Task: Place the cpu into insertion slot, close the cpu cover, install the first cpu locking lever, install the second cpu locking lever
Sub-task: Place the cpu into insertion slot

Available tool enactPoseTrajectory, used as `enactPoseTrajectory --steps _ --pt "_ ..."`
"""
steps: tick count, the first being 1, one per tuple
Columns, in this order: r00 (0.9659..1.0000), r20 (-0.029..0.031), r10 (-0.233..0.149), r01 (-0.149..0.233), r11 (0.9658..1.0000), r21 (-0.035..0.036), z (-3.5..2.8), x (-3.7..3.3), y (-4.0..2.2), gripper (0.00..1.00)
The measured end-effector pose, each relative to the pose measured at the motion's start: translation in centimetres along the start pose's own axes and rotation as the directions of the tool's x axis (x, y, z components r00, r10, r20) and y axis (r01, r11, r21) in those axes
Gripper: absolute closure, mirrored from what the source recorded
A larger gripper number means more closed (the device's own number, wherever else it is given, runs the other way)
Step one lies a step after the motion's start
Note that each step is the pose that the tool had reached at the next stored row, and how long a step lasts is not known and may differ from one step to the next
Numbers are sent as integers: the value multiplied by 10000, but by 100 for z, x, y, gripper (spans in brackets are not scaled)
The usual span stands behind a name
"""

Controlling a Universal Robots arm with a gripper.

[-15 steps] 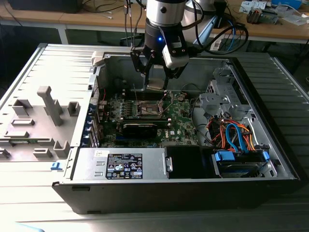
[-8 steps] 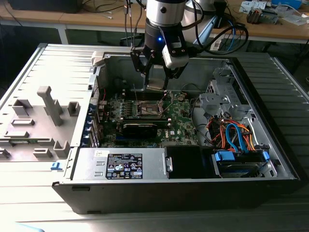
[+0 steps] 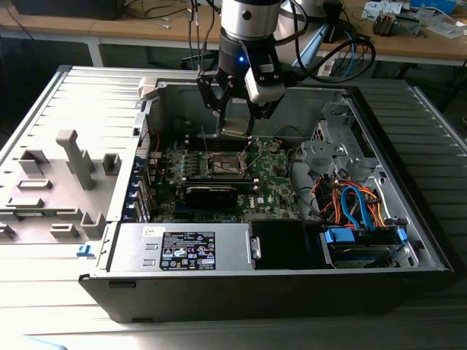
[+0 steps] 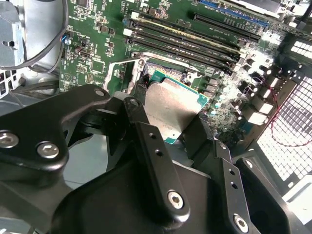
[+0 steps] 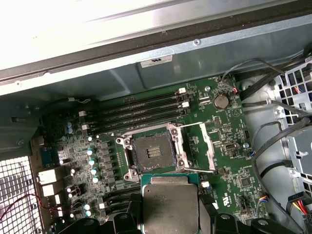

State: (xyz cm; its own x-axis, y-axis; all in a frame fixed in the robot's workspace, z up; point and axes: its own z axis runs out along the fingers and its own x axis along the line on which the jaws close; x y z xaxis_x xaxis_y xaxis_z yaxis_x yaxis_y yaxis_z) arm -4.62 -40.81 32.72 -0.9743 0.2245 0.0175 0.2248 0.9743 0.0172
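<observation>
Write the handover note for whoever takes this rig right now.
Claw: shut on the cpu, holding it in the air near the insertion slot.
Insertion slot: empty, dark centre exposed.
cpu cover: swung open beside the slot.
Done: cpu is in the grasp.
Left: seating the cpu, closing the cover, both locking levers (hard to make out).
</observation>
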Motion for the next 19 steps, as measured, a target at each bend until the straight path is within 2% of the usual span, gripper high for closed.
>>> enactPoseTrajectory --steps 19 --pt "9995 5 311 -311 9995 -4 5 0 0 45"
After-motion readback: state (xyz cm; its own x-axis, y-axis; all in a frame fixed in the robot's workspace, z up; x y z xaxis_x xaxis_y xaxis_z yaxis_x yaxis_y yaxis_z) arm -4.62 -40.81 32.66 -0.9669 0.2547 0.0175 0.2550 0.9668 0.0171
